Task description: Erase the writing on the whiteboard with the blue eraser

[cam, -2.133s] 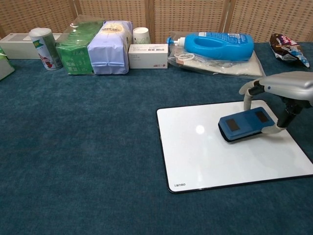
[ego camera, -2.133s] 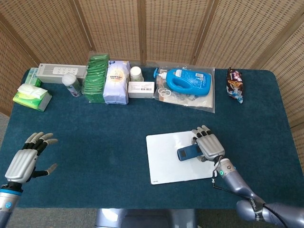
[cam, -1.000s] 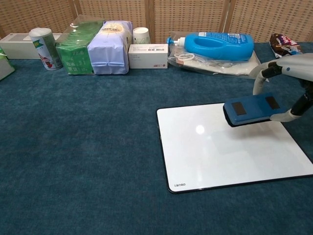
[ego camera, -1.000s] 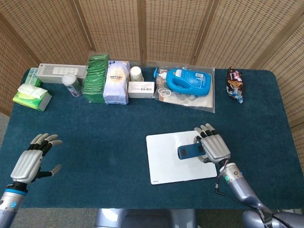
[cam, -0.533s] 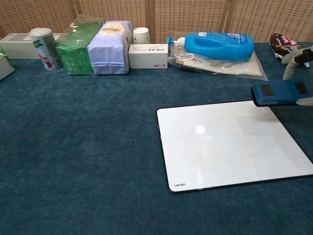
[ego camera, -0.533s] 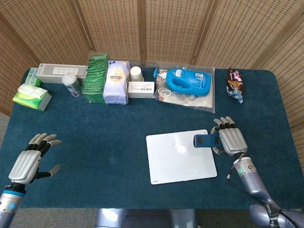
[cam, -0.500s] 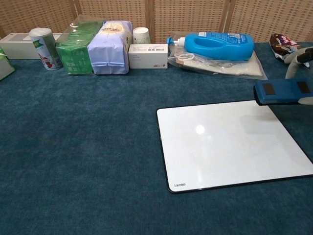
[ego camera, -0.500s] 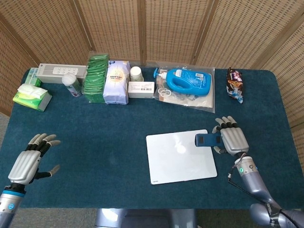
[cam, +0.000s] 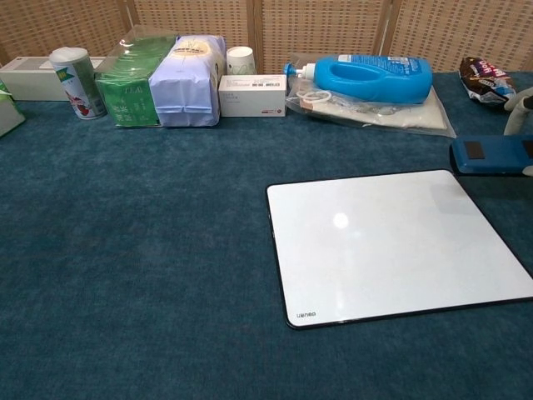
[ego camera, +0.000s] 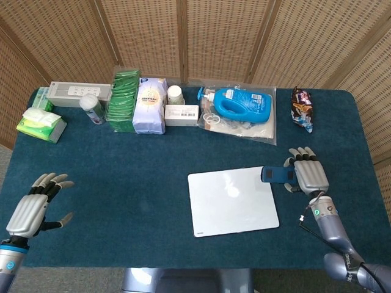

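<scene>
The whiteboard [ego camera: 232, 200] [cam: 391, 242] lies flat on the blue cloth, right of centre, with no writing visible on its white face. My right hand [ego camera: 307, 172] holds the blue eraser [ego camera: 276, 174] [cam: 491, 155] just beyond the board's far right corner, off the board. In the chest view only parts of a finger and the thumb of that hand show at the right edge. My left hand [ego camera: 33, 207] hovers at the near left of the table, fingers spread, holding nothing.
Along the far edge stand a blue detergent bottle [ego camera: 242, 103] on a plastic bag, a white box [ego camera: 181, 114], a paper cup [ego camera: 175, 94], green and white packs [ego camera: 137, 102], a can [ego camera: 91, 108], tissues [ego camera: 40, 124] and a snack bag [ego camera: 302, 108].
My right hand lifted the eraser off the whiteboard and carried it right, past the board's far right corner. The left hand drifted slightly toward the near edge.
</scene>
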{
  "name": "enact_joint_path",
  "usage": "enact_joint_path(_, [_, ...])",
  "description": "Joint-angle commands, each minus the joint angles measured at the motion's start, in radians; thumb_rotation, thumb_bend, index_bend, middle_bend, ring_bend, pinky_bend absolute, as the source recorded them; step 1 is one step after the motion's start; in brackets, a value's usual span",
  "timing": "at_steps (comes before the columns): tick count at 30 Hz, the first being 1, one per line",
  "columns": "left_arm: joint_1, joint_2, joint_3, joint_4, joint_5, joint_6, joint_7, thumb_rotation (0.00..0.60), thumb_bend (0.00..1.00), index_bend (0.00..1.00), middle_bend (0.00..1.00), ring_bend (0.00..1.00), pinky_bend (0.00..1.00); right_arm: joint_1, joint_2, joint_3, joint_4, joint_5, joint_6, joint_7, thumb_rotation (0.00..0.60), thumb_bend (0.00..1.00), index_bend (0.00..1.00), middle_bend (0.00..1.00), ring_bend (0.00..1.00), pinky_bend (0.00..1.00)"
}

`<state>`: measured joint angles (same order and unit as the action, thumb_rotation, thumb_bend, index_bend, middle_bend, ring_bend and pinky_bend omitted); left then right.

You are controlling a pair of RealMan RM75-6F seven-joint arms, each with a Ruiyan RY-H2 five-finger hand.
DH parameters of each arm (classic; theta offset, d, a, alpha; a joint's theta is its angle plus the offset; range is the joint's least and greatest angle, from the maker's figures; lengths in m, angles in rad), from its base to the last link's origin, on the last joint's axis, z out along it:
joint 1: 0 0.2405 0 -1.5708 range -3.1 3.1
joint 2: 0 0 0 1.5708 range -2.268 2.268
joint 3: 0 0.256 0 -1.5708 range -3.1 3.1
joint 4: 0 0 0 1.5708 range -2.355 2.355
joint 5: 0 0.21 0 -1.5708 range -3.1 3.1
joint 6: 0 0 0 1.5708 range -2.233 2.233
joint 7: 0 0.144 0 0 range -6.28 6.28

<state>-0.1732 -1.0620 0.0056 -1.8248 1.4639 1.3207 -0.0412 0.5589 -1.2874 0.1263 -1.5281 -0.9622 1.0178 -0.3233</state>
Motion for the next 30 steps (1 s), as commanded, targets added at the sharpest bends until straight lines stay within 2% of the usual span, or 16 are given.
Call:
enact_joint_path(1, [-0.002,-0.002,-0.001,0.002,-0.003,-0.004,0.0,0.6,0.32,0.22,0.15,0.02,0.0,0.001,-0.006,0.002,0.008,0.0,-0.008,0.005,0.6,0.24,0.56,0.12,0.0,0.0])
enact_joint_path(5, [-0.006,-0.008,-0.003,0.005,-0.009,-0.012,0.004,0.6,0.32,0.22,0.15,0.02,0.0,0.006,-0.018,-0.002,0.015,-0.003,-0.023,0.002,0.6,0.24,0.58,0.12,0.0,0.0])
enact_joint_path(7, [-0.009,-0.009,-0.004,0.004,-0.012,-0.017,0.007,0.6,0.32,0.22,0.15,0.02,0.0,0.012,-0.024,-0.002,0.02,0.007,-0.033,-0.009,0.6,0.24,0.55,0.11,0.0,0.0])
enact_joint_path(9, [-0.01,-0.009,-0.006,0.004,-0.013,-0.017,0.007,0.6,0.32,0.22,0.15,0.02,0.0,0.016,-0.025,-0.001,0.021,0.017,-0.04,-0.021,0.6,0.24,0.48,0.1,0.0,0.0])
enact_joint_path(14, [-0.009,-0.006,-0.008,0.006,-0.016,-0.015,0.004,0.6,0.32,0.22,0.15,0.02,0.0,0.021,-0.015,-0.004,0.016,0.026,-0.045,-0.046,0.6,0.24,0.11,0.05,0.0,0.0])
enact_joint_path(17, [-0.011,-0.007,-0.009,0.008,-0.016,-0.017,0.002,0.6,0.32,0.22,0.15,0.02,0.0,0.015,-0.004,-0.002,0.006,0.022,-0.034,-0.041,0.6,0.24,0.01,0.03,0.0,0.0])
enact_joint_path(23, [-0.014,-0.008,-0.012,0.004,-0.016,-0.018,0.007,0.6,0.32,0.22,0.15,0.02,0.0,-0.005,0.017,0.005,-0.03,-0.004,0.001,-0.012,0.6,0.24,0.0,0.01,0.0,0.0])
enact_joint_path(30, [-0.011,-0.007,-0.013,-0.008,-0.02,-0.01,0.027,0.6,0.32,0.22,0.15,0.02,0.0,-0.067,0.031,0.016,-0.075,-0.109,0.138,0.057,0.6,0.26,0.03,0.02,0.0,0.0])
